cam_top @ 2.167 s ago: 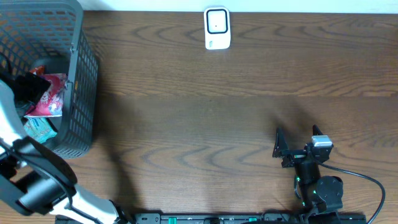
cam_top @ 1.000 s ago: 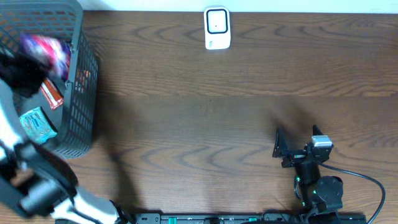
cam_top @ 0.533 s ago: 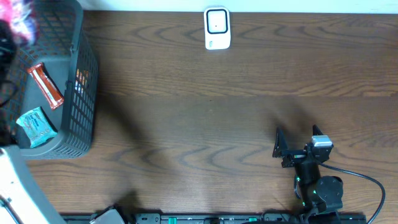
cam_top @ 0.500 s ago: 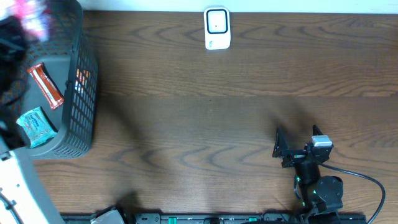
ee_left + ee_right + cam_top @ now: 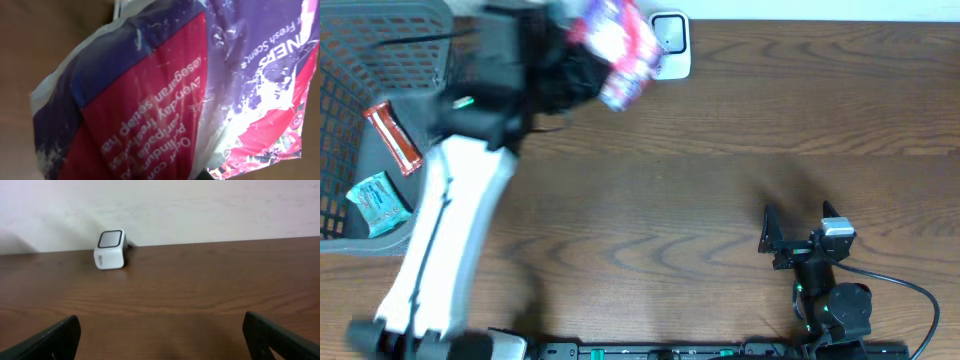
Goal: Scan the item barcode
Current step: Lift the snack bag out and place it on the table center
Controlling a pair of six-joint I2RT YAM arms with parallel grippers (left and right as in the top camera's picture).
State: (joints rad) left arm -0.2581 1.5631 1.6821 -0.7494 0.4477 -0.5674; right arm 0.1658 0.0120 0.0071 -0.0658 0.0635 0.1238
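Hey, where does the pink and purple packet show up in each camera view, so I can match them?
Overhead: the pink and purple packet is at top centre, blurred, overlapping the left edge of the white scanner.
Left wrist: it fills nearly the whole picture, close up.
Right wrist: not in it.
Shared landmark: the white scanner, also at the table's far edge in the right wrist view.

From overhead, we see the pouch (image 5: pixel 615 45) and left hand (image 5: pixel 578 62) only as blur. The pouch hides the scanner's (image 5: pixel 673 45) 9 o'clock side. The basket (image 5: pixel 380 30), at 10 o'clock, is cut off by the frame. In the left wrist view the pouch overruns every edge but the left, and we cannot make out a barcode. The right hand's (image 5: pixel 160 330) fingers (image 5: pixel 55 340) are cropped at 6 o'clock.
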